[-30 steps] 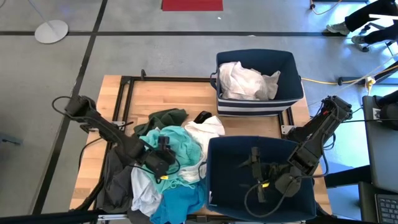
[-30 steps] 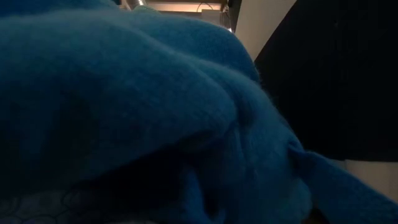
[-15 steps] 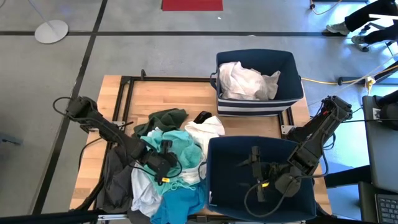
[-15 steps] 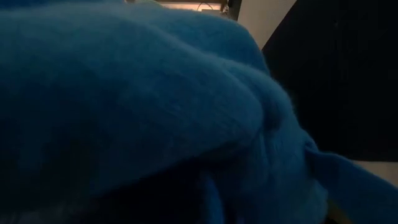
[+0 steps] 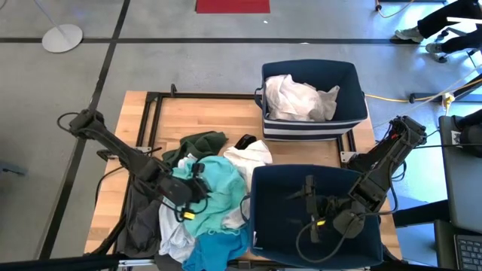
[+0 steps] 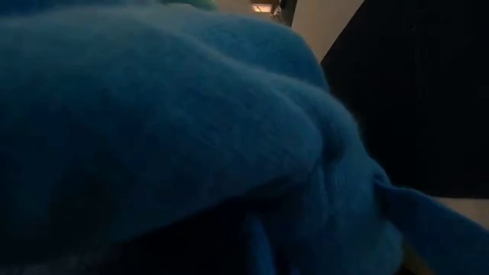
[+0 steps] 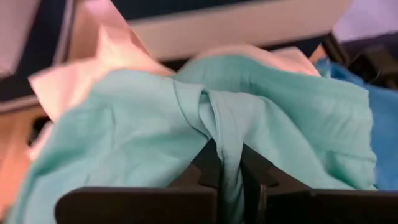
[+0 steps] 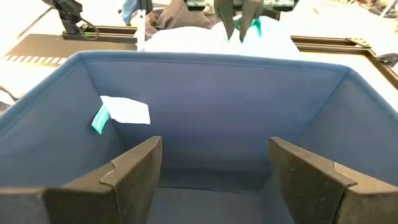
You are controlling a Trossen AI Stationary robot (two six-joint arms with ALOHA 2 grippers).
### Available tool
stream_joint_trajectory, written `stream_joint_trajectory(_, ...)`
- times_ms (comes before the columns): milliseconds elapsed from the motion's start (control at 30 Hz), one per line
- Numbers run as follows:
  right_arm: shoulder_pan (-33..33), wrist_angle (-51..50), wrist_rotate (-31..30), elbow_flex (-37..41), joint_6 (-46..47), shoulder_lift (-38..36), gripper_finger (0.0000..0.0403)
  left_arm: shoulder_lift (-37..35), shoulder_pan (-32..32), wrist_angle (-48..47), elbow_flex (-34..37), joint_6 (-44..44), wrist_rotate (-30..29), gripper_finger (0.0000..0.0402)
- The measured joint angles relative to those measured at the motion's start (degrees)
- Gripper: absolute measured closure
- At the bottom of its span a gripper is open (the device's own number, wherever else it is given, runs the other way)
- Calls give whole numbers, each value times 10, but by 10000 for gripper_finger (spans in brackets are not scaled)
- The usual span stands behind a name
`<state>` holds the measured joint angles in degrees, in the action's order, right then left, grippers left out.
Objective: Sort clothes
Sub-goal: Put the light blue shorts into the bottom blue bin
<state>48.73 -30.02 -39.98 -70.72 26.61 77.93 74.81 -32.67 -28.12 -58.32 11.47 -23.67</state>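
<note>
The clothes lie in a pile on the table's near left. The pile holds a dark green piece (image 5: 197, 142), a white one (image 5: 250, 156), a teal blue one (image 5: 220, 245), a charcoal one (image 5: 138, 220), and on top a turquoise garment (image 5: 218, 192). My left gripper (image 5: 200, 188) is over the pile, shut on the turquoise garment (image 7: 124, 124). My right gripper (image 8: 217, 180) hangs open inside the near navy bin (image 5: 271, 188), touching nothing. In the low view, teal blue cloth (image 6: 168, 130) fills nearly the whole picture. My left gripper pinches a bunched fold (image 7: 224, 134) of the turquoise garment between its two fingers (image 7: 208, 167); the cloth is gathered into several layers there. The fingers come from the table's left, slanting down. The rest of the garment spreads slack over the pile.
The far navy bin (image 5: 354, 79) holds white garments (image 5: 300, 98). In the near bin, a white label with a teal tag (image 8: 123, 111) shows on the inner wall. Bare wood (image 5: 203, 117) lies at the table's far left. A black frame (image 5: 151, 113) runs along it.
My left arm has drawn back a little toward the table's left edge and risen. The turquoise garment has come with the gripper, gathered at the fingers, and now covers more of the pile's top. The right arm has kept still.
</note>
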Motion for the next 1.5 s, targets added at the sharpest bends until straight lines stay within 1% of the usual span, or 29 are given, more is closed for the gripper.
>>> stream_joint_trajectory(200, 0, 5, -16, 0, -4, 0, 109, -58, 0, 1, -12, -31, -36, 391)
stream_joint_trajectory(300, 0, 6, -37, 0, -6, 0, 109, -83, 0, 5, -15, -44, -75, 389)
stream_joint_trajectory(567, 0, 81, -90, 0, -85, 0, 109, -141, 0, 5, -16, -68, -114, 389)
stream_joint_trajectory(667, 0, 111, -124, 0, -120, 0, 109, -158, 0, 10, -16, -79, -122, 387)
stream_joint_trajectory(833, -2, 137, -216, 0, -174, 0, 109, -169, 0, 60, -16, -122, -131, 391)
stream_joint_trajectory(900, -13, 138, -234, 0, -187, 0, 109, -169, 0, 88, -16, -145, -134, 390)
stream_joint_trajectory(967, -28, 138, -236, 0, -196, 0, 109, -168, 0, 111, -16, -168, -140, 387)
stream_joint_trajectory(1033, -52, 138, -217, 0, -196, 0, 109, -168, 1, 134, -16, -188, -157, 386)
stream_joint_trajectory(1167, -120, 141, -125, 0, -204, 0, 109, -168, 2, 158, -16, -227, -215, 389)
stream_joint_trajectory(1267, -170, 172, -71, 0, -243, 0, 109, -168, 11, 157, -16, -239, -218, 390)
stream_joint_trajectory(1400, -222, 261, 18, 0, -316, 0, 109, -162, 30, 150, -12, -224, -218, 385)
stream_joint_trajectory(1500, -257, 329, 79, 0, -351, 3, 109, -151, 48, 152, -12, -221, -219, 386)
